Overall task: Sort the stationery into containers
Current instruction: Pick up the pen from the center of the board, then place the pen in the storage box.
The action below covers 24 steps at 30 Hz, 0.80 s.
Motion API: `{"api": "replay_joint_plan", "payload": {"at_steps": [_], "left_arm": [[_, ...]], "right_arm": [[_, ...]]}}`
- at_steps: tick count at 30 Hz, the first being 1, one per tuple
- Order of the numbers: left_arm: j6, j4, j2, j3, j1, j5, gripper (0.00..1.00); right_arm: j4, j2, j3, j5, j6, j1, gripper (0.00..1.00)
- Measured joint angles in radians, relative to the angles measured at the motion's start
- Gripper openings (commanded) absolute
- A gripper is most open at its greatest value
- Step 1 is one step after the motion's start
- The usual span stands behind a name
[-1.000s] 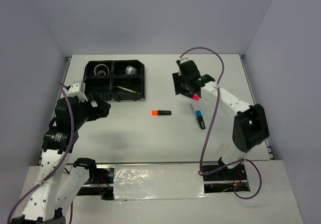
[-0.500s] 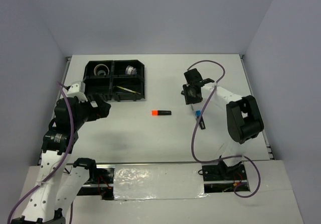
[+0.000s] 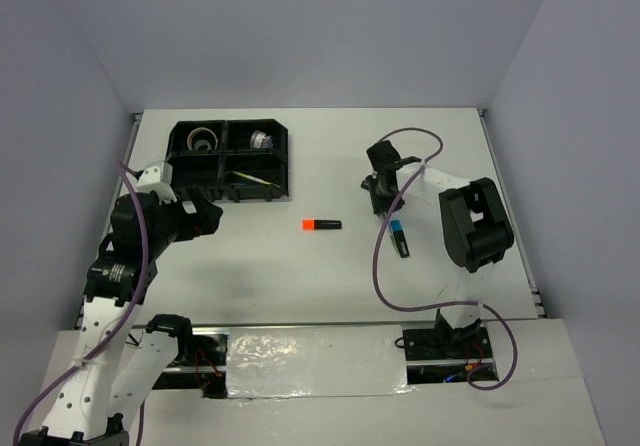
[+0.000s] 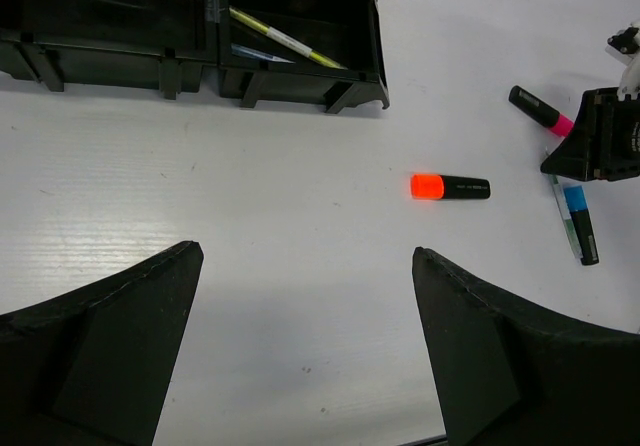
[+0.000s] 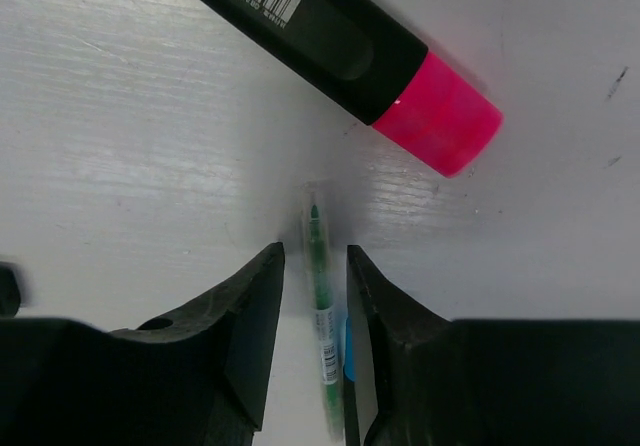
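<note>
My right gripper (image 3: 381,198) is down at the table, its jaws narrowly open astride a thin green pen (image 5: 320,286) with small gaps on both sides. A blue-ended marker (image 3: 401,239) lies right beside the pen, mostly hidden behind my right finger in the right wrist view. A pink-ended marker (image 5: 330,36) lies just beyond my fingertips. An orange-ended marker (image 3: 321,224) lies mid-table. The black four-compartment tray (image 3: 288,166) holds two tape rolls (image 3: 203,141) and a yellow-green stick (image 4: 285,38). My left gripper (image 4: 305,256) is wide open and empty, near the tray's front.
The right arm's purple cable loops over the table near the blue-ended marker. Grey walls enclose the white table on three sides. A thin bluish pen (image 4: 255,54) lies beside the yellow-green stick in the tray.
My right gripper has moved toward the near side and dropped to the table, from over the pink-ended marker to astride the thin green pen. The left arm has not moved.
</note>
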Motion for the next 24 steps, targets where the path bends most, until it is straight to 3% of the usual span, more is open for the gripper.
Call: {"api": "replay_joint_plan", "payload": {"at_steps": [3, 4, 7, 17, 20, 24], "left_arm": [[0.000, 0.000, 0.000, 0.000, -0.004, 0.000, 0.99], [0.000, 0.000, 0.000, 0.000, -0.005, 0.000, 0.99], [0.000, 0.000, 0.000, 0.000, -0.005, 0.000, 0.99], [0.000, 0.000, -0.002, 0.000, -0.006, -0.001, 0.99], [0.000, 0.000, -0.002, 0.000, -0.006, -0.001, 0.99], [0.000, 0.000, -0.002, 0.000, -0.006, -0.002, 0.99]], "right_arm": [[-0.002, 0.015, 0.000, -0.014, -0.003, 0.000, 0.29], [-0.002, 0.015, 0.000, -0.021, -0.003, 0.000, 0.20], [0.003, 0.015, -0.001, -0.063, -0.004, 0.002, 0.05], [0.098, -0.093, -0.043, -0.364, -0.003, 0.134, 0.00], [0.095, -0.119, 0.074, -0.410, -0.039, 0.191, 0.00], [0.120, -0.043, 0.369, -0.453, -0.140, 0.259, 0.00]]}}
